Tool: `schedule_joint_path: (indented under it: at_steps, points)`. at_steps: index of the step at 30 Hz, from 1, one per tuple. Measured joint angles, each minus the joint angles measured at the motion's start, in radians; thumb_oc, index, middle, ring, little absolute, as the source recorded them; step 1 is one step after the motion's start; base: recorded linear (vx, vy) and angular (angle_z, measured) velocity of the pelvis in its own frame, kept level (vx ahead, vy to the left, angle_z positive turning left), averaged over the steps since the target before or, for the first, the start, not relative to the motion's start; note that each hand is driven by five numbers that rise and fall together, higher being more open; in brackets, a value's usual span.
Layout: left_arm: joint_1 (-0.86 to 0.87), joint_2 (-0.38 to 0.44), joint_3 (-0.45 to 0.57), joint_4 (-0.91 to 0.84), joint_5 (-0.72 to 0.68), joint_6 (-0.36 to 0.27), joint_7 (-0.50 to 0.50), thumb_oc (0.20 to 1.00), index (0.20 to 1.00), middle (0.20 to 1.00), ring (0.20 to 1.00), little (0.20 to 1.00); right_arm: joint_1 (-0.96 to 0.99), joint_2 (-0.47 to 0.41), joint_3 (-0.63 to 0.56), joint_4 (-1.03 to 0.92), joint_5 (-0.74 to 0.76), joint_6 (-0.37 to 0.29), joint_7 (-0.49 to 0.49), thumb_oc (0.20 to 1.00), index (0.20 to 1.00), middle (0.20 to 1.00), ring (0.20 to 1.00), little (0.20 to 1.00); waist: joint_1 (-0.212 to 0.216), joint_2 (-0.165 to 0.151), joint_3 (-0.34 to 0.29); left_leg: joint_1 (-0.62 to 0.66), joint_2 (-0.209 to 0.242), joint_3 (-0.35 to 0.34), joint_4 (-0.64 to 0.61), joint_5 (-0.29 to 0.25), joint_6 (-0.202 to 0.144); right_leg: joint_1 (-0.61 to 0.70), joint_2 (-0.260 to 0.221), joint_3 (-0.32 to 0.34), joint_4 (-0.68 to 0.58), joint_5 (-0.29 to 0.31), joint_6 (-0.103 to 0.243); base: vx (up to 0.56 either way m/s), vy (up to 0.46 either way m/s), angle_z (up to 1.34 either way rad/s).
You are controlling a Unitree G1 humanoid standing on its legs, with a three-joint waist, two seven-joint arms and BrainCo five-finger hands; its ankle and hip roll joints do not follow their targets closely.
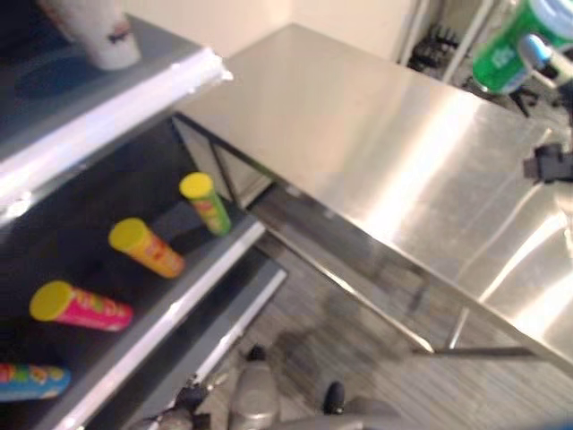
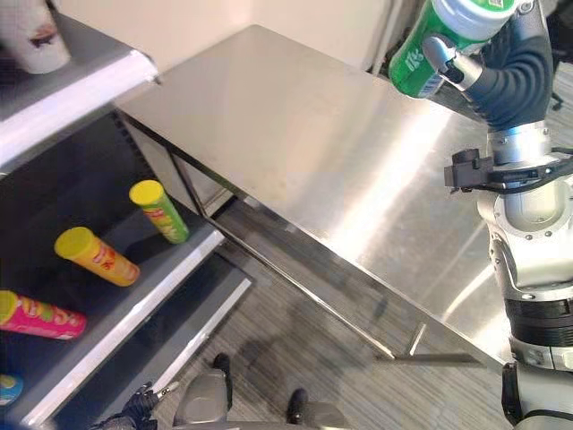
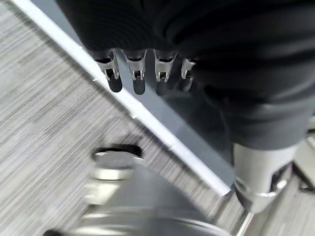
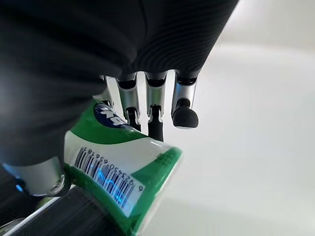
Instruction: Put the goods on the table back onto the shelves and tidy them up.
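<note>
So the green can point(image 2: 439, 40) is up in the air over the far right part of the steel desk point(image 2: 295, 143), not touching the surface at all. The right hand point(image 2: 466, 67) has it, fingers point(image 4: 155, 115) curled round the can's side with the thumb on the other side, so it's properly gripped; you can see the green and white label with a barcode right under the fingers in the right wrist view. The desk top itself looks bare and shiny. Over past the desk's left end there's the grey shelf unit point(image 1: 116, 98). On its lower shelf point(image 2: 134, 305) there are tall tubes with yellow lids standing upright in a row, apart from each other: a green tube point(image 1: 206, 203) nearest the desk, then an orange tube point(image 1: 146, 248), a pink tube point(image 1: 81, 306), and a blue tube point(image 1: 31, 381) at the shelf's near end. A white cup point(image 1: 94, 31) sits on the upper shelf. The left hand point(image 3: 142, 73) hangs low by the shelf's edge above the striped floor point(image 3: 44, 128), fingers loosely bent and holding nothing.
</note>
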Motion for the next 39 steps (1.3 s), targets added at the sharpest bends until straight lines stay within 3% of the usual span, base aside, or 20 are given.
schedule_joint_path:
  at_steps: [1, 2, 3, 4, 5, 6, 8, 9, 12, 16, 18, 19, 21, 22, 23, 24, 25, 28, 33, 39]
  points:
    - [-0.002, 0.004, 0.001, -0.043, 0.0, -0.008, 0.001, 1.0, 1.0, 1.0, 1.0, 1.0, -0.008, -0.011, 0.005, -0.006, -0.001, -0.002, 0.009, 0.2, 0.2, 0.2, 0.2, 0.2, -0.012, 0.022, -0.034, 0.006, 0.001, -0.038, -0.137, 0.041, -0.032, -0.069, 0.066, 0.028, -0.065, -0.009, -0.021, -0.18, 0.153, 1.46]
    - [-0.015, 0.025, 0.004, -0.065, 0.0, -0.014, 0.0, 1.0, 1.0, 1.0, 1.0, 1.0, -0.027, -0.007, 0.005, -0.01, -0.001, -0.006, 0.009, 0.2, 0.2, 0.2, 0.2, 0.2, -0.025, -0.015, -0.059, 0.005, -0.001, 0.035, -0.214, 0.034, -0.04, -0.098, 0.083, 0.034, -0.204, 0.066, -0.095, -0.17, 0.159, 1.56]
    - [-0.06, 0.042, 0.009, -0.044, 0.0, -0.019, 0.0, 1.0, 1.0, 1.0, 1.0, 1.0, -0.04, 0.0, 0.004, -0.005, -0.001, -0.005, 0.01, 0.2, 0.2, 0.2, 0.2, 0.2, -0.031, -0.05, -0.045, -0.019, 0.012, 0.143, -0.123, 0.006, 0.0, -0.096, 0.037, 0.014, -0.209, 0.175, -0.112, -0.15, 0.169, 1.28]
    - [-0.071, 0.043, 0.003, -0.035, 0.001, -0.01, 0.0, 1.0, 1.0, 1.0, 1.0, 1.0, -0.034, 0.034, 0.012, 0.003, 0.0, -0.001, 0.012, 0.2, 0.2, 0.2, 0.2, 0.2, -0.02, -0.053, -0.051, -0.033, 0.063, 0.174, 0.017, -0.03, -0.001, -0.088, 0.016, -0.019, -0.205, 0.18, -0.118, -0.11, 0.122, 1.02]
    - [-0.056, 0.043, -0.001, -0.035, 0.003, -0.01, -0.002, 1.0, 1.0, 1.0, 1.0, 1.0, -0.033, 0.039, 0.034, 0.003, -0.001, 0.001, 0.017, 0.2, 0.2, 0.2, 0.2, 0.2, -0.012, -0.052, -0.064, -0.024, 0.102, 0.189, 0.136, -0.067, -0.058, -0.071, -0.013, -0.06, -0.212, 0.181, -0.112, -0.05, 0.196, 0.9]
    - [-0.045, 0.036, -0.011, -0.034, 0.004, -0.009, -0.002, 1.0, 1.0, 1.0, 1.0, 1.0, -0.035, 0.024, 0.035, 0.0, -0.001, 0.0, 0.017, 0.2, 0.2, 0.2, 0.2, 0.2, -0.039, -0.044, -0.074, 0.007, 0.126, 0.195, 0.147, -0.085, -0.093, -0.051, -0.035, -0.082, -0.213, 0.181, -0.082, -0.02, 0.206, 1.02]
    - [-0.019, 0.006, -0.046, -0.033, 0.02, -0.003, -0.003, 1.0, 1.0, 1.0, 1.0, 1.0, -0.038, -0.035, 0.034, 0.002, 0.0, 0.002, 0.017, 0.2, 0.2, 0.2, 0.2, 0.2, -0.06, 0.033, -0.111, 0.104, 0.157, 0.239, 0.032, -0.058, -0.132, -0.046, -0.055, -0.129, -0.191, 0.172, -0.026, -0.05, 0.279, 1.05]
    - [-0.008, -0.013, -0.046, -0.028, 0.041, -0.003, -0.003, 1.0, 1.0, 1.0, 1.0, 1.0, -0.037, -0.044, 0.035, 0.002, 0.0, -0.001, 0.017, 0.2, 0.2, 0.2, 0.2, 0.2, -0.062, 0.064, -0.131, 0.146, 0.125, 0.248, -0.075, -0.071, -0.131, -0.05, -0.083, -0.149, -0.175, 0.177, -0.006, -0.06, 0.204, 0.73]
    - [0.003, 0.007, -0.042, -0.012, 0.05, 0.001, -0.002, 1.0, 1.0, 1.0, 1.0, 1.0, -0.043, -0.038, 0.071, 0.011, 0.0, -0.001, 0.03, 0.2, 0.2, 0.2, 0.2, 0.2, -0.033, 0.035, -0.143, 0.173, 0.048, 0.253, -0.129, -0.069, -0.106, -0.066, -0.149, -0.143, -0.166, 0.193, 0.047, -0.13, 0.162, 0.15]
    - [0.034, 0.045, -0.036, 0.039, 0.079, 0.013, -0.001, 1.0, 1.0, 1.0, 1.0, 1.0, -0.062, -0.022, 0.11, 0.058, 0.0, 0.017, 0.04, 0.2, 0.2, 0.2, 0.2, 0.2, -0.011, -0.002, -0.17, 0.164, -0.001, 0.256, -0.127, -0.078, -0.077, -0.067, -0.193, -0.116, -0.174, 0.215, 0.077, -0.07, 0.162, 0.0]
    - [0.036, 0.048, -0.037, 0.039, 0.081, 0.013, -0.001, 1.0, 1.0, 1.0, 1.0, 1.0, -0.062, -0.02, 0.114, 0.059, 0.0, 0.018, 0.041, 0.2, 0.2, 0.2, 0.2, 0.2, -0.013, -0.003, -0.171, 0.163, -0.002, 0.248, -0.127, -0.076, -0.073, -0.066, -0.197, -0.12, -0.173, 0.215, 0.08, -0.05, 0.049, 0.19]
    - [0.034, 0.046, -0.044, 0.039, 0.087, 0.013, -0.001, 1.0, 1.0, 1.0, 1.0, 1.0, -0.058, -0.02, 0.113, 0.06, 0.0, 0.02, 0.043, 0.2, 0.2, 0.2, 0.2, 0.2, -0.027, 0.005, -0.17, 0.15, -0.008, 0.212, -0.127, -0.075, -0.067, -0.059, -0.196, -0.063, -0.153, 0.21, 0.088, -0.05, 0.041, 0.75]
    - [0.012, 0.039, -0.081, 0.037, 0.093, 0.011, -0.004, 1.0, 1.0, 1.0, 1.0, 1.0, -0.044, -0.035, 0.113, 0.061, 0.0, 0.024, 0.051, 0.2, 0.2, 0.2, 0.2, 0.2, -0.069, 0.028, -0.165, 0.147, -0.007, 0.135, -0.133, -0.06, -0.047, -0.092, -0.19, 0.111, -0.052, 0.185, 0.119, -0.01, 0.025, 0.93]
    - [0.0, 0.038, -0.087, 0.032, 0.099, 0.01, -0.005, 1.0, 1.0, 1.0, 1.0, 1.0, -0.042, -0.047, 0.114, 0.062, 0.0, 0.027, 0.055, 0.2, 0.2, 0.2, 0.2, 0.2, -0.077, 0.033, -0.167, 0.142, 0.0, 0.113, -0.137, -0.06, -0.039, -0.118, -0.16, 0.229, -0.039, 0.118, 0.184, 0.0, 0.016, 0.72]
    - [-0.001, 0.054, -0.084, 0.024, 0.099, 0.005, -0.004, 1.0, 1.0, 1.0, 1.0, 1.0, -0.042, -0.06, 0.113, 0.057, 0.0, 0.035, 0.061, 0.2, 0.2, 0.2, 0.2, 0.2, -0.076, 0.016, -0.173, 0.138, -0.013, 0.096, -0.151, -0.048, -0.046, -0.117, -0.132, 0.324, -0.118, 0.105, 0.186, 0.02, -0.091, 0.65]
    - [0.004, 0.048, -0.087, 0.031, 0.099, 0.001, -0.004, 1.0, 1.0, 1.0, 1.0, 1.0, -0.044, -0.068, 0.113, 0.058, 0.0, 0.038, 0.063, 0.2, 0.2, 0.2, 0.2, 0.2, -0.085, 0.025, -0.182, 0.145, -0.009, 0.084, -0.174, -0.039, -0.062, -0.114, -0.115, 0.318, -0.146, 0.133, 0.139, 0.02, -0.102, 0.45]
    - [0.015, 0.038, -0.086, 0.028, 0.1, -0.001, -0.005, 1.0, 1.0, 1.0, 1.0, 1.0, -0.05, -0.068, 0.114, 0.063, 0.006, 0.037, 0.066, 0.2, 0.2, 0.2, 0.2, 0.2, -0.07, 0.056, -0.187, 0.135, 0.014, 0.074, -0.18, -0.024, -0.056, -0.099, -0.097, 0.311, -0.151, 0.139, 0.134, 0.05, -0.158, 0.43]
    - [0.024, -0.002, -0.082, 0.029, 0.099, -0.001, -0.009, 1.0, 1.0, 1.0, 1.0, 1.0, -0.053, -0.076, 0.127, 0.107, 0.085, 0.043, 0.09, 0.2, 0.2, 0.2, 0.2, 0.2, -0.086, 0.086, -0.196, 0.118, 0.04, 0.033, -0.163, -0.022, -0.063, -0.061, -0.068, 0.262, -0.196, 0.146, 0.121, 0.06, -0.068, 0.32]
    - [0.048, -0.037, -0.092, 0.068, 0.109, 0.001, -0.018, 1.0, 1.0, 1.0, 1.0, 1.0, -0.064, -0.08, 0.212, 0.117, 0.14, 0.057, 0.148, 0.2, 0.2, 0.2, 0.2, 0.2, -0.086, 0.071, -0.21, 0.126, 0.049, -0.01, -0.165, -0.01, -0.082, 0.002, -0.058, 0.216, -0.244, 0.154, 0.116, 0.04, -0.058, 0.26]
    - [0.061, -0.034, -0.115, 0.081, 0.113, 0.002, -0.019, 1.0, 1.0, 1.0, 1.0, 1.0, -0.183, -0.057, 0.371, 0.199, 0.191, 0.086, 0.204, 0.2, 0.2, 0.2, 0.2, 0.2, -0.042, 0.032, -0.22, 0.126, 0.043, -0.028, -0.164, -0.005, -0.088, 0.027, -0.063, 0.197, -0.272, 0.16, 0.115, 0.01, -0.022, 0.13]
